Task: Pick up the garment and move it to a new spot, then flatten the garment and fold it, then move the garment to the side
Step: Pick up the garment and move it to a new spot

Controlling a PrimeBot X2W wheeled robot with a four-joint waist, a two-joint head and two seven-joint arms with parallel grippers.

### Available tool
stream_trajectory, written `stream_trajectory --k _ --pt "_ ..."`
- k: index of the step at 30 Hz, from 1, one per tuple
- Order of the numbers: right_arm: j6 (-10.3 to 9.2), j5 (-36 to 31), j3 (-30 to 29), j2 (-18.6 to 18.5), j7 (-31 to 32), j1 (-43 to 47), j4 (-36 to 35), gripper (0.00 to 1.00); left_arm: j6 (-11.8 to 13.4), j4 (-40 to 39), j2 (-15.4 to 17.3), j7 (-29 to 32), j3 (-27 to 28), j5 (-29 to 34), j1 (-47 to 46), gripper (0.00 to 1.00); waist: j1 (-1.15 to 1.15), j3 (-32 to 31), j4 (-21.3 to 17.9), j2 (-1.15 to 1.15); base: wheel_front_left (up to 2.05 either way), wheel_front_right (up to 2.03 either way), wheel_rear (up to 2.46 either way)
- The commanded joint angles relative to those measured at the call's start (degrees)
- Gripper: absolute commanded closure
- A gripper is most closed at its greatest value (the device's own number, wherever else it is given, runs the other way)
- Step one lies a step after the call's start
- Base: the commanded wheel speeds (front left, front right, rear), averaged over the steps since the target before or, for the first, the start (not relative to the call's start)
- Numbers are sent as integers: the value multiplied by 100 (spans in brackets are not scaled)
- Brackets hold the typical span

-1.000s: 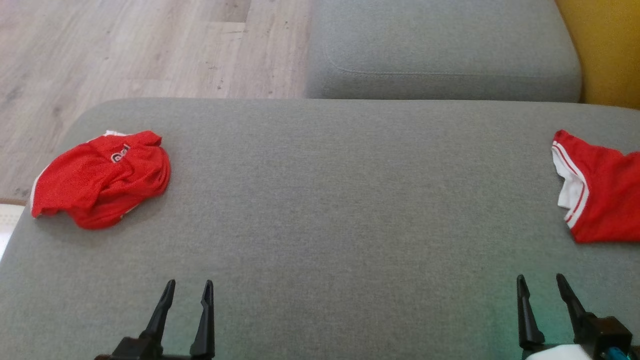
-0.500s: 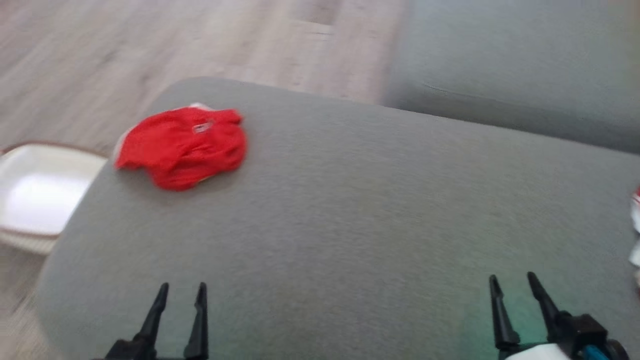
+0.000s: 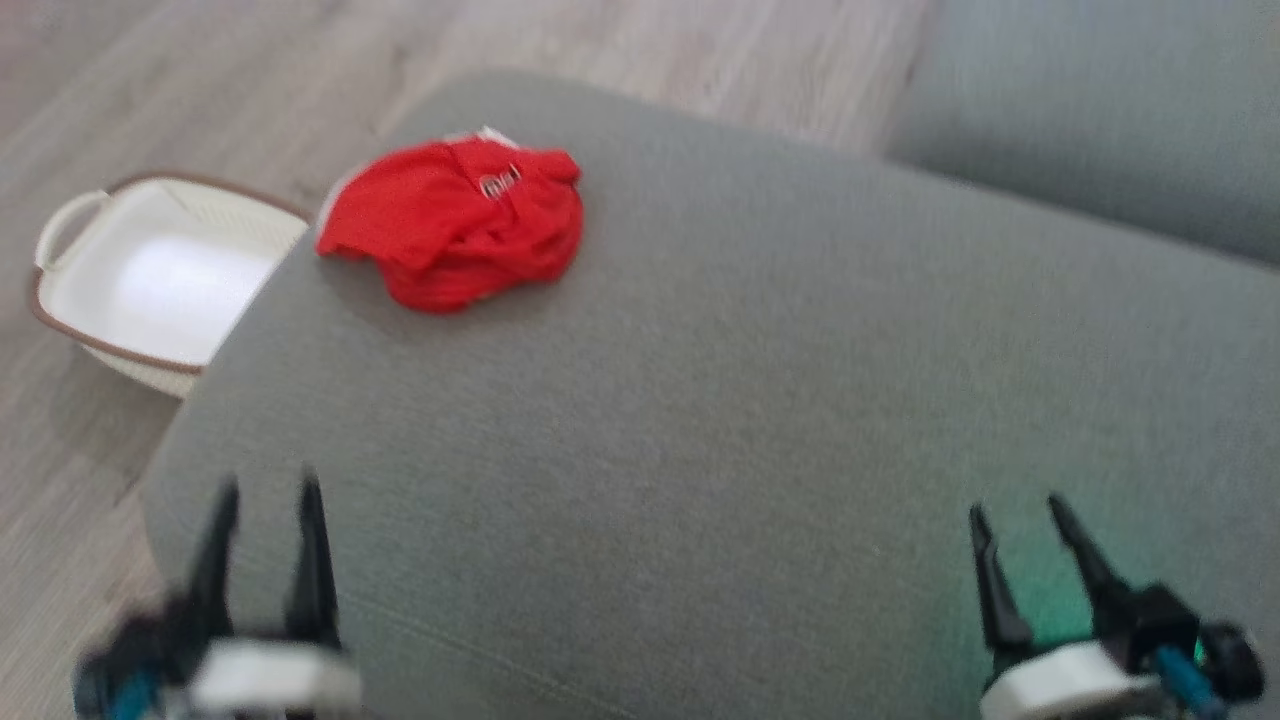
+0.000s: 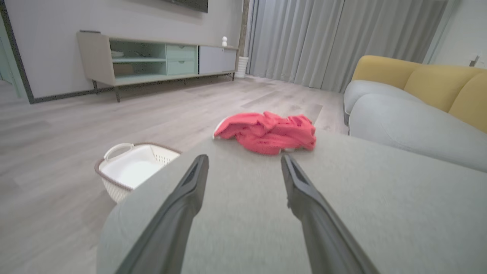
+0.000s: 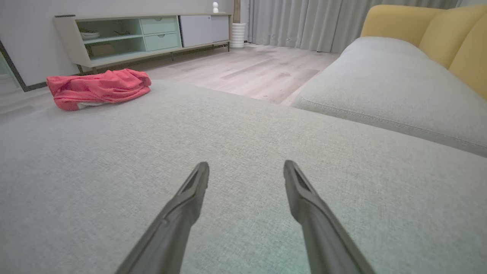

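Standing released, the left tool [image 3: 268, 490] keeps its two dark fingers spread with nothing between them, above the near left edge of the grey upholstered seat [image 3: 700, 400]; its outline is blurred in the head view. The right tool [image 3: 1015, 510] is also released, fingers parted and empty, above the near right part of the same seat. Whether either set of fingertips touches the fabric cannot be determined. The red garment [image 3: 455, 225] lies crumpled in a heap on the seat near its far left rounded corner, well apart from both tools. In the left wrist view it sits straight ahead, beyond the fingertips. A strip of white trim shows at its far edge and a small logo on its top. A white basket [image 3: 100, 352] with a brown rim and a loop handle stands on the wood floor [image 3: 200, 80] just beside the seat's left edge. A second grey cushion [image 3: 1100, 120] lies beyond the far right, with yellow backrests [image 4: 437, 76] behind it. A low cabinet [image 4: 152, 61] and grey curtains [image 4: 323, 38] line the far wall.
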Motion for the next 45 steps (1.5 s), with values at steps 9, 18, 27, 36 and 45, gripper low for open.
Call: stream_trajectory --k 9,18,27,36,45 --pt "42 -899 -236 -61 229 -902 -838 0 10 1067 1080 397 -752 -1102 -3169 0 0 1843 -618 0 0 0 0" --pt "42 -1146 -206 -228 778 -953 -1894 0 9 3386 1444 1044 -1532 -1945 -5242 0 0 2699 -1049 0 0 0 0" --pt "42 -1013 -280 -182 878 -865 -2319 0 9 4960 1519 1764 -2191 -2034 -5828 100 0 2731 -1482 0 0 0 0" --pt "42 -768 -344 -82 573 -766 -1892 0 9 4161 1800 1608 -2510 -2739 -6006 100 0 2103 -1591 0 0 0 0" --pt "42 -143 -179 -63 168 -826 -1081 0 9 1281 2068 2056 -3110 -4411 -5195 100 0 1237 -1851 0 0 0 0"
